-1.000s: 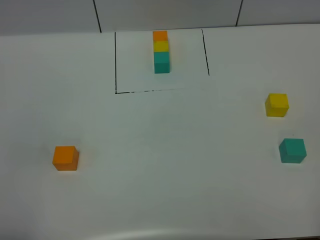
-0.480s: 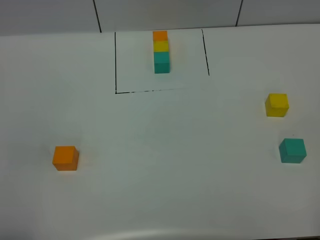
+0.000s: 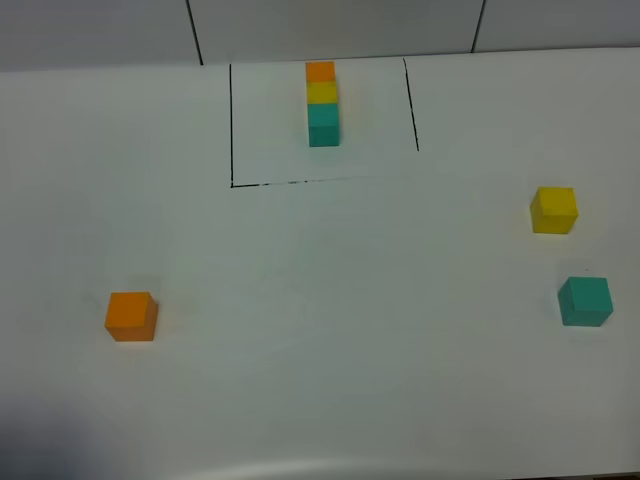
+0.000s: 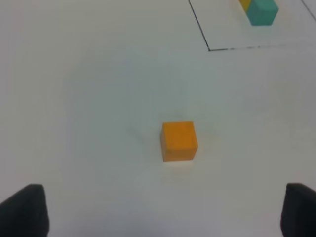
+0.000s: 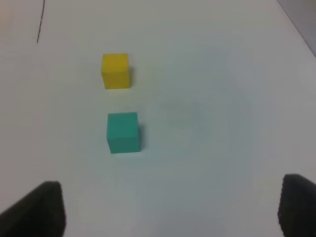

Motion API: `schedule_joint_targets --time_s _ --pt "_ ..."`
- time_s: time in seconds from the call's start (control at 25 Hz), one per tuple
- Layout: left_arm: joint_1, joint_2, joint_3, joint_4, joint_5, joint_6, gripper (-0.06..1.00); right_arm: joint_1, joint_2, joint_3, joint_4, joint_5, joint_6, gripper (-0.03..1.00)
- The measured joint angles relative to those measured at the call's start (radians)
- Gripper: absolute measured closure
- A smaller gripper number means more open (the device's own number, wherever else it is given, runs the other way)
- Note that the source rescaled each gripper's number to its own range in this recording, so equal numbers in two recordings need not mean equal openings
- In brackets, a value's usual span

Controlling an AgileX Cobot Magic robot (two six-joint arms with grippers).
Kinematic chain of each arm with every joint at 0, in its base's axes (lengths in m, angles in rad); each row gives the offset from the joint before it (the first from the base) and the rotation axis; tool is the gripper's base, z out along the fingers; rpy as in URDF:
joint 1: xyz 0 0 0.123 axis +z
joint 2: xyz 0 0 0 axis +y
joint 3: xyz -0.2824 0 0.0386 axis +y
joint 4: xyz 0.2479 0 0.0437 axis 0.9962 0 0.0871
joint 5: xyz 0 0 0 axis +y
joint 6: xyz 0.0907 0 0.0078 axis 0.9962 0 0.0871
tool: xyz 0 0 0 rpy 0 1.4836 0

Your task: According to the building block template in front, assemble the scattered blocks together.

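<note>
The building block template (image 3: 322, 102) is a row of orange, yellow and teal cubes inside thin black drawn lines at the table's far middle. Its teal end shows in the left wrist view (image 4: 261, 12). The scattered orange block (image 3: 131, 316) lies at the front left, a little ahead of my open left gripper (image 4: 160, 217), and it also shows in the left wrist view (image 4: 179, 141). The yellow block (image 3: 553, 210) and the teal block (image 3: 585, 301) lie apart at the right, ahead of my open right gripper (image 5: 165, 210). Both show in the right wrist view: yellow block (image 5: 116, 71), teal block (image 5: 123, 132). Neither gripper shows in the exterior high view.
The white table (image 3: 330, 300) has a black drawn frame line (image 3: 231, 125) around the template. A wall with dark seams (image 3: 195, 30) runs behind the far edge. The table's rounded front edge (image 3: 320, 468) is near the bottom.
No block has moved. A faint shadow has appeared at the table's front left corner.
</note>
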Motion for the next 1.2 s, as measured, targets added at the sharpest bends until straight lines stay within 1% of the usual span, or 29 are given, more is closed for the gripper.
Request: schedule_joint_targets --time_s 0.2,0.32,0.4,0.48,0.6,0.76,0.84,0.92,1.0,1.12,1.2 --pt "0.0 0.305 0.0 -0.009 -0.11 0.0 -0.06 0.0 0.0 0.0 0.0 0.0 0.0 0.22" --pt "0.0 0.498 0.0 -0.043 -0.175 0.0 -0.05 0.0 0.0 0.0 0.0 0.0 0.0 0.22" --pt "0.0 0.606 -0.004 -0.068 -0.207 0.023 -0.05 0.0 0.0 0.0 0.0 0.0 0.0 0.22" --pt "0.0 0.705 -0.031 -0.087 -0.202 0.04 -0.05 0.0 0.0 0.0 0.0 0.0 0.0 0.22" --pt "0.0 0.837 -0.119 -0.104 -0.153 0.047 -0.05 0.0 0.0 0.0 0.0 0.0 0.0 0.22" --pt "-0.006 0.939 -0.211 -0.111 -0.107 0.045 -0.04 0.0 0.0 0.0 0.0 0.0 0.0 0.22" --pt "-0.034 0.978 -0.244 -0.11 -0.1 0.036 -0.04 0.0 0.0 0.0 0.0 0.0 0.0 0.22" --pt "-0.073 1.015 -0.27 -0.104 -0.101 0.014 -0.04 0.0 0.0 0.0 0.0 0.0 0.0 0.22" --pt "-0.118 1.065 -0.297 -0.082 -0.104 -0.04 -0.04 0.0 0.0 0.0 0.0 0.0 0.0 0.22" --pt "-0.159 1.131 -0.326 -0.002 -0.103 -0.159 -0.04 0.0 0.0 0.0 0.0 0.0 0.0 0.22" --pt "-0.163 1.172 -0.331 0.047 -0.11 -0.232 -0.04 0.0 0.0 0.0 0.0 0.0 0.0 0.22"
